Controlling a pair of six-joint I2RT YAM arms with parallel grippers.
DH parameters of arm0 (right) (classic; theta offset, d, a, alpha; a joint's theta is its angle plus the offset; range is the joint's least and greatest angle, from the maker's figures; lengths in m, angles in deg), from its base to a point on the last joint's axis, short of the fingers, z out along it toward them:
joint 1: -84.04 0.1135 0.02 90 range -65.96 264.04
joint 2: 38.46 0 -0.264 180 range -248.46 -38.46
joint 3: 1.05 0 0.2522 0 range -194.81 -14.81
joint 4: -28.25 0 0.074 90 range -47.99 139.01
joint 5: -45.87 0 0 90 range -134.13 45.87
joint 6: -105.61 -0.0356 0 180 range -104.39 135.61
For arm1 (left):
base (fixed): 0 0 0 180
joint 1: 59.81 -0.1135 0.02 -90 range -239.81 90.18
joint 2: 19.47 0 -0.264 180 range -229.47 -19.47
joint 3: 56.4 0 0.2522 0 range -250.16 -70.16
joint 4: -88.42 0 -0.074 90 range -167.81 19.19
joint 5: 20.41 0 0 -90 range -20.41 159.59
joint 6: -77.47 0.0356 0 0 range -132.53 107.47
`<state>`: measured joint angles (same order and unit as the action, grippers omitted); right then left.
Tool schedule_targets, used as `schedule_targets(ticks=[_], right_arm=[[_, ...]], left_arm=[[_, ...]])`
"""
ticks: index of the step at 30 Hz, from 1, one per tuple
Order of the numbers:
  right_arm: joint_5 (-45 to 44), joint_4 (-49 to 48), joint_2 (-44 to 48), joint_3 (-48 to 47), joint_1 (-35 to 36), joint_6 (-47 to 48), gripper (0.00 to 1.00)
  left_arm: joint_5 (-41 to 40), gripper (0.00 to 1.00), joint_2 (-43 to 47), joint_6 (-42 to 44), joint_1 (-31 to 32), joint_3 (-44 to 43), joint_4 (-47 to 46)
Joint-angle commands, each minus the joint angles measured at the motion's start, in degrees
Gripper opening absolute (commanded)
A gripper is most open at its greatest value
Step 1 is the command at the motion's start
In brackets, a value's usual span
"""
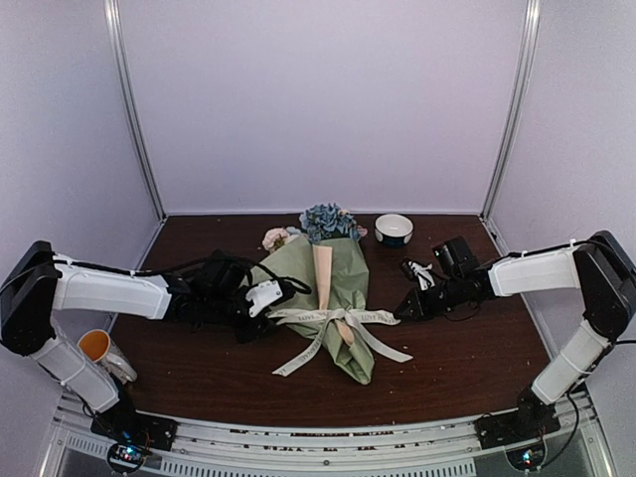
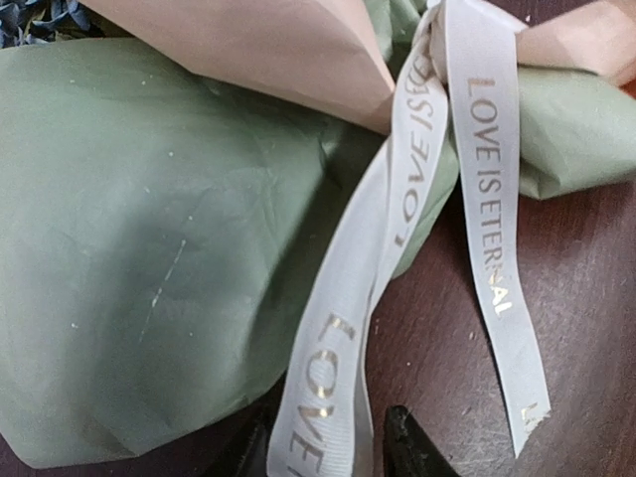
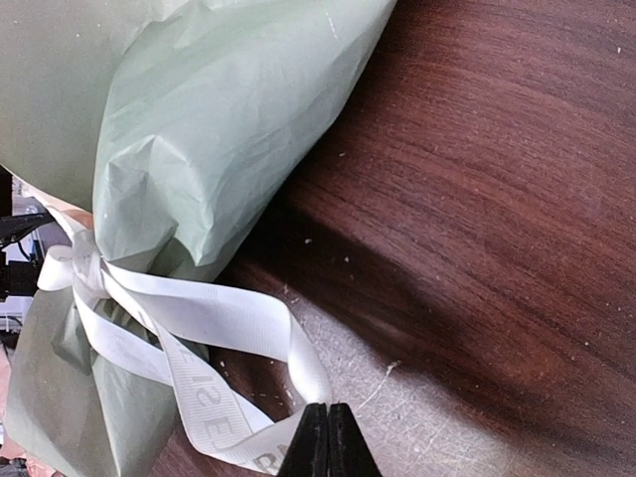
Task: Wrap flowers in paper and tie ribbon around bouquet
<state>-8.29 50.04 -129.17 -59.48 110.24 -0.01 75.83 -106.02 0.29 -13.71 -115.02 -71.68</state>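
- Left gripper [image 2: 338,449]: jaws apart, one ribbon [image 2: 487,199] tail passing between separated fingertips; second tail ahead, right in wrist view
- Gold print on ribbon: "LOVE IS ETERNAL"
- Sage paper [image 2: 149,248] of bouquet [image 1: 338,288] directly ahead of left gripper
- Right gripper [image 3: 328,437]: jaws closed; ribbon loop end against tips on left, pinch not discernible; print there only partly legible
- Flowers [image 1: 326,221] at far end of bouquet, well apart from both grippers
- Bouquet lying on table [image 3: 497,199]

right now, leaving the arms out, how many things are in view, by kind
sage-green paper bouquet with blue and pink blooms: 1
cream printed fabric ribbon, tied round it: 1
small round white bowl with a dark band: 1
white mug with an orange inside: 1
total: 4
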Motion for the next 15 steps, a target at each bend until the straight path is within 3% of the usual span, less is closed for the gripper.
schedule_targets(ticks=[1, 6, 10, 15], right_arm=[[1.2, -1.1, -0.2, -1.1, -0.5, 0.0, 0.0], [1.5, -0.7, -0.4, -1.5, -0.5, 0.1, 0.0], [1.7, -0.6, -0.5, -1.6, -0.5, 0.1, 0.0], [0.1, -0.3, 0.2, -0.9, -0.6, -0.4, 0.0]], left_arm=[[-2.6, 0.37, 1.2, -1.2, -0.1, 1.7, -0.4], [-3.8, 0.23, 2.3, -2.3, -0.2, 2.8, -1.0], [-3.8, 0.01, 3.2, -3.5, -0.2, 3.8, -1.9], [-3.8, 0.0, 2.7, -6.4, -0.3, 5.3, -2.0]])
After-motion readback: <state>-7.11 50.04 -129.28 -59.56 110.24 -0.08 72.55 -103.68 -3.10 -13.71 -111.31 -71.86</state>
